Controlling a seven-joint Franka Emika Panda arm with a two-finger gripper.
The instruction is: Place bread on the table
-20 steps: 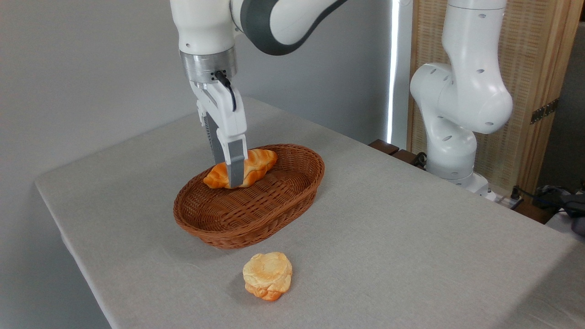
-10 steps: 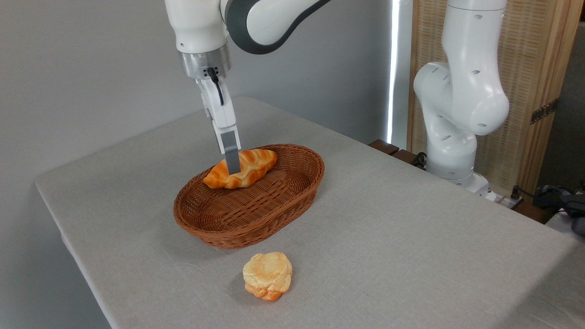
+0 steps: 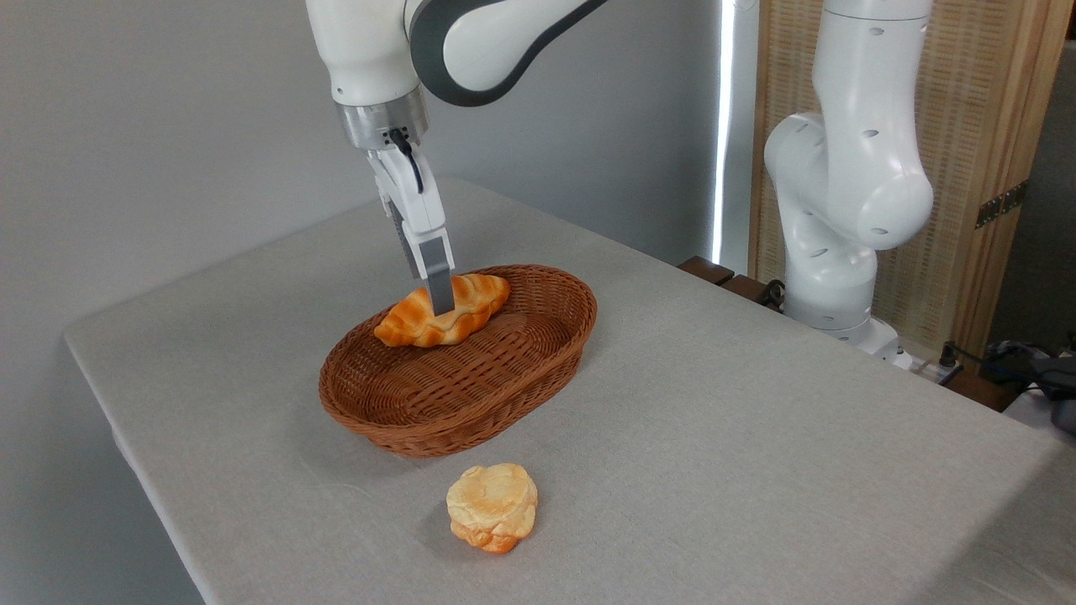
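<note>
So far the job looks barely begun. The bread (image 3: 443, 311), a long golden-orange pastry with a ridged crust, lies inside the brown wicker basket (image 3: 458, 395), propped against the far left wall near the rim, its pointed ends running along the basket's length. The pincer (image 3: 439, 296) has its tips down at the middle of the pastry. Only the near finger (image 3: 438, 281) shows plainly, a grey blade pressed against the crust; the other is hidden behind it, so I cannot tell how wide the jaws stand or whether they have closed on the pastry. The bread looks as if it rests on the wicker, not lifted.

What is left, as I judge it, is nearly everything: securing the grip, raising the pastry clear of the rim, carrying it out over the light grey worktop (image 3: 756, 403) and setting it down on a bare patch. A small round pale bun (image 3: 492, 507) already sits on the cloth just in front of the basket, so the open stretch to the right seems the easier place to land.
</note>
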